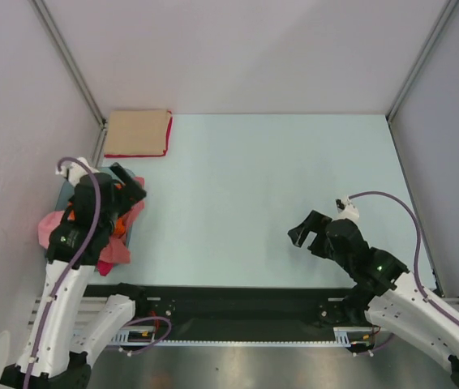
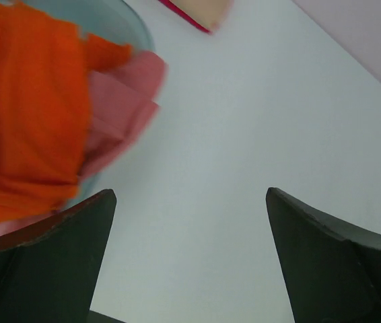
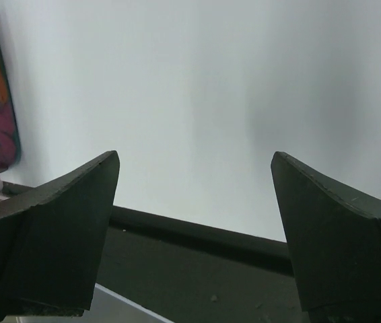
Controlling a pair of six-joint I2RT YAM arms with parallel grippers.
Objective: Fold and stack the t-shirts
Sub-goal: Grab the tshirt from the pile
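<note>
Orange t-shirt (image 2: pixel 22 114) by L gripper (image 2: pixel 190 195), spread; R gripper (image 3: pixel 194 158) spread, arm bent low.

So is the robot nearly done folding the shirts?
Not yet. Done: a folded tan shirt lies on a red shirt in the far corner. In hand: nothing; the left pincer is open by the tub, the right pincer open over the table. Left: the orange shirt and pink shirt, crumpled at the tub.

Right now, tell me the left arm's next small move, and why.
Probably swing the left end effector over the orange shirt and lower onto it. It is open with only bare table between its fingers; the orange shirt lies crumpled beside it, and a folded tan shirt already waits at the far corner.
</note>
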